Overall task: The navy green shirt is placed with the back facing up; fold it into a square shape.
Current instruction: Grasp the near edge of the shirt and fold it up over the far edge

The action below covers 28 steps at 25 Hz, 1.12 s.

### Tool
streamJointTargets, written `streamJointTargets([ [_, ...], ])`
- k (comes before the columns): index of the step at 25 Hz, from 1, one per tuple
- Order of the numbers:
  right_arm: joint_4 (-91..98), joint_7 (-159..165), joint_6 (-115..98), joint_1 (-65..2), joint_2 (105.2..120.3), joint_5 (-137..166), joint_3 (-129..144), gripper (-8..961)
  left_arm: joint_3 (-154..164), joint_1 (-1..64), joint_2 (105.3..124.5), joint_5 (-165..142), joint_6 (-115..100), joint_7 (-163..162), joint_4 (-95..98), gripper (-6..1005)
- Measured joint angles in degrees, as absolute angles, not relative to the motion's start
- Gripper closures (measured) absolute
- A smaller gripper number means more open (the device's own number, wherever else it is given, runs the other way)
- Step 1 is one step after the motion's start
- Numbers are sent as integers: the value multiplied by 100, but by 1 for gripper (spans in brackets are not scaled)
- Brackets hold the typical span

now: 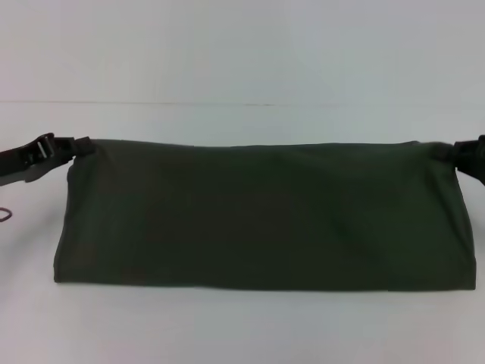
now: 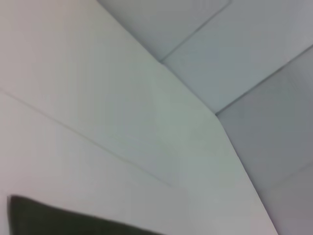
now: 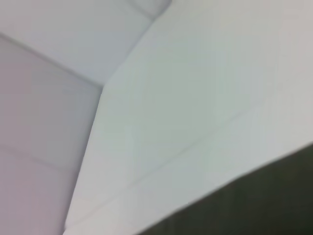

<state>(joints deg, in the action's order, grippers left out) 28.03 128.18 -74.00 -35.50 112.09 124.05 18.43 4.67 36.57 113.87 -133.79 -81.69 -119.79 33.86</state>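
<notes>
A plain white table [image 1: 242, 326] fills the scene, with a faint seam running across it. The navy green shirt [image 1: 265, 216] is stretched across the middle of the table as a wide, dark band, its plain side shown. Its upper edge is raised and pulled taut between the two arms, while its lower edge rests on the table near the robot.

The left gripper [image 1: 76, 146] is reached in from the left side, held low and roughly level, and is pinched on the shirt's upper left corner. The right gripper [image 1: 447, 150] is reached in from the right edge in the same way, pinched on the upper right corner.

In each wrist view, only white table, pale wall panels and a dark strip of shirt are seen.
</notes>
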Motion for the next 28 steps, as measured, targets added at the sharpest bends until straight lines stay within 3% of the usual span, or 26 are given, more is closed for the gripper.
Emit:
streamJointTargets([
  [3,2798,12584,-6959,-3578,11337,12252,1843,906,466,3661,11464,-13194,-7779,-11777,3252,984],
  [16,2721,11870,-5737,-3835,11651,11974,1846,901,708,3833,11813,-12887,-6532,-11241,3128,984],
  [28,2654,11703,-5136,-3994,11803,11892,1990,896,874,3903,11964,-12473,-5960,-10855,3084,984],
])
